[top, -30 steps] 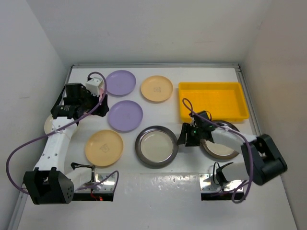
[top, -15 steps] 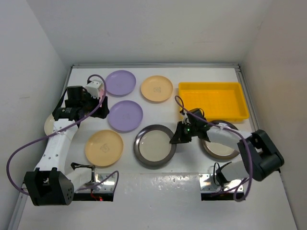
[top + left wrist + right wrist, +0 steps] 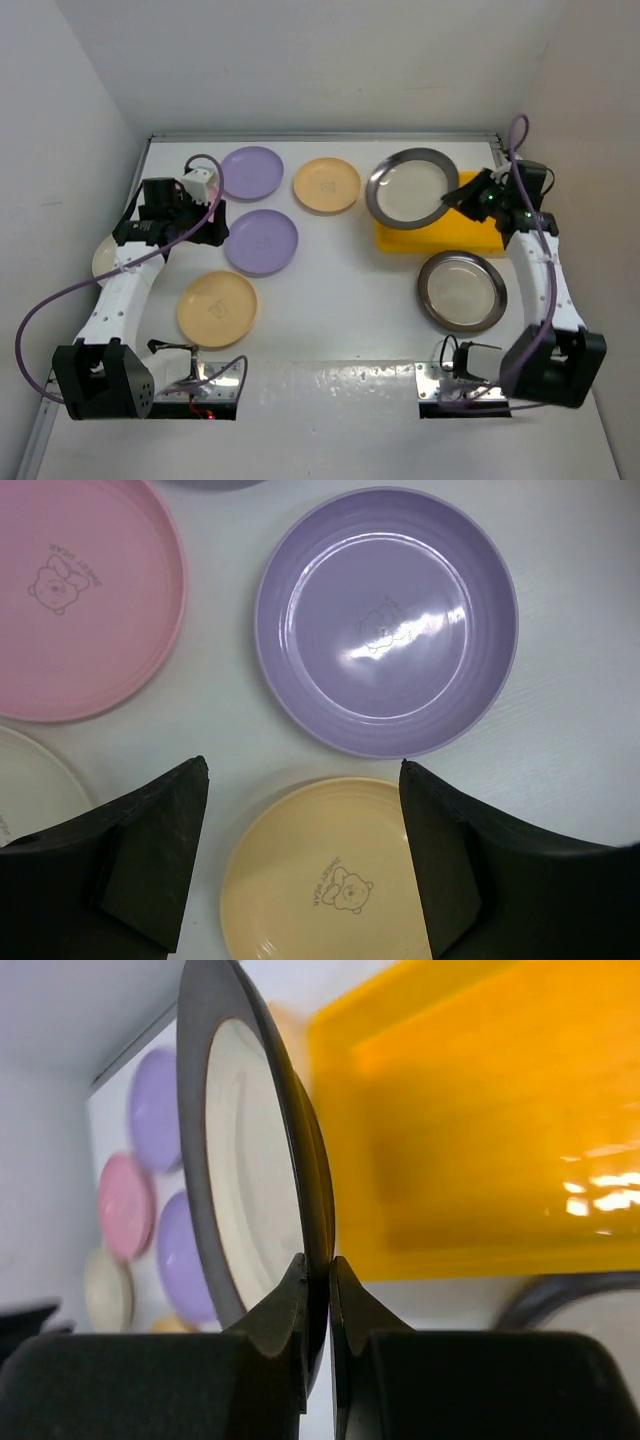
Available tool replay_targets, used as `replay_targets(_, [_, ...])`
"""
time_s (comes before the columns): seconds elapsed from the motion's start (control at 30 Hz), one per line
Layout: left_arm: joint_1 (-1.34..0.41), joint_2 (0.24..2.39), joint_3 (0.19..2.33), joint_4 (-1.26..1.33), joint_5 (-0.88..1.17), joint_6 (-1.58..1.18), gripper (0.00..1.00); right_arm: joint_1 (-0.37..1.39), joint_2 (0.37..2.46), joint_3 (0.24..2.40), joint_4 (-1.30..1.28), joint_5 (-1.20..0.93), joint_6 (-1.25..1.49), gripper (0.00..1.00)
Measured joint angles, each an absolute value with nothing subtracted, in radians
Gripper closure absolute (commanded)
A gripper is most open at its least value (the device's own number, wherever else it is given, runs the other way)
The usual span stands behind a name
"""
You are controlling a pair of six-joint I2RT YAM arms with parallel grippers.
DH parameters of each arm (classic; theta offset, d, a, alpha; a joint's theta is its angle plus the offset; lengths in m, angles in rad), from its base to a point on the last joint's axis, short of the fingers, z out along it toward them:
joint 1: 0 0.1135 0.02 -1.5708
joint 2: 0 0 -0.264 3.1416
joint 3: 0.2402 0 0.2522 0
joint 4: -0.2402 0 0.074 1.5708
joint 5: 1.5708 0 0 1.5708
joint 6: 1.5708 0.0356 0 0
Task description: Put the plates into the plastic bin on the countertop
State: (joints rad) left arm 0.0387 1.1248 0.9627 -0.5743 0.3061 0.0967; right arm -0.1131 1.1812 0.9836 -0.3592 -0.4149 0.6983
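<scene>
Our right gripper [image 3: 318, 1265] pinches the silver plate [image 3: 412, 187] over the yellow bin [image 3: 440, 240] so we can drop it; left gripper [image 3: 303, 770] spread.

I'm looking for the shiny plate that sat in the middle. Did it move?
Yes. The shiny plate went toward the back wall and right, and now hangs over the yellow bin's left end, pinched by the right gripper.

A metal-rimmed plate [image 3: 412, 188] hangs tilted, seemingly over the left end of the yellow bin [image 3: 450, 240].

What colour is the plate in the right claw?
The plate: silvery rim, cream centre; best in top view.
</scene>
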Motion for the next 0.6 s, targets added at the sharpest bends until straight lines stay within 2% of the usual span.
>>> replay_targets(0.1, [0.039,1.131,0.963,-0.575,0.306,0.099,0.22,-0.265,1.306,0.991,-0.355,-0.4,0.709,1.0])
replay_targets(0.2, [0.041,1.133,0.966,-0.573,0.306,0.101,0.22,-0.344,1.487,1.018,-0.395,-0.375,0.702,1.0])
replay_targets(0.33, [0.051,1.141,0.968,-0.572,0.307,0.101,0.22,-0.362,1.625,1.061,-0.449,-0.371,0.681,1.0])
replay_targets(0.53, [0.066,1.158,0.968,-0.567,0.309,0.101,0.22,-0.388,1.675,1.1,-0.39,-0.434,0.677,1.0])
replay_targets(0.57, [0.068,1.16,0.968,-0.567,0.311,0.101,0.22,-0.395,1.692,1.112,-0.374,-0.447,0.672,0.96])
replay_targets(0.6, [0.07,1.163,0.968,-0.567,0.311,0.101,0.22,-0.4,1.712,1.123,-0.354,-0.457,0.662,0.84])
